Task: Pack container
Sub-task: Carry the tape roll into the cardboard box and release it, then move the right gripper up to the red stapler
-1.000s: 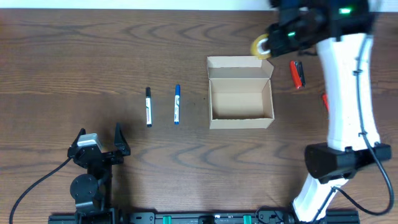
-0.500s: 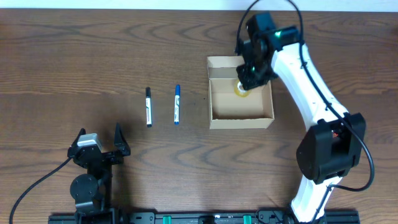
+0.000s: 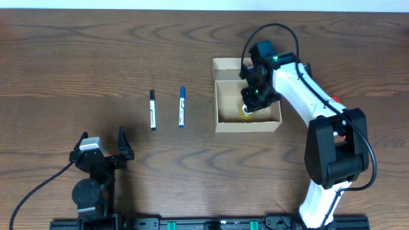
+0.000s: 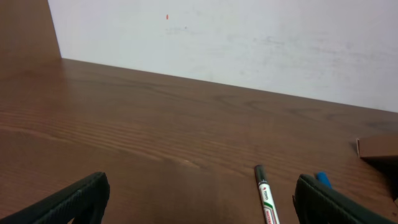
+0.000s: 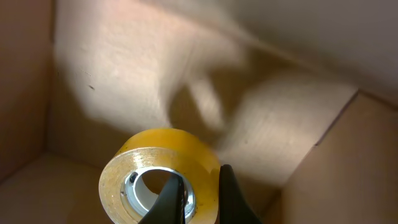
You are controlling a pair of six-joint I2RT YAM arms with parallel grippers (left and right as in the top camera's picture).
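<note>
Right end effector (image 5: 200,186) clamped on a yellow tape roll (image 5: 158,168) inside the container (image 3: 248,126).
It sits open, right of centre on the desk (image 3: 77,57); blue marker (image 3: 181,107), then black marker (image 3: 153,110), lie left of it; left end effector (image 3: 102,140) gapes wide near the desk's front edge.

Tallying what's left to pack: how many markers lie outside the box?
2. A black marker pen lies left of the tan cardboard box; a blue marker pen lies between them. The right arm may hide others beyond the box.
</note>
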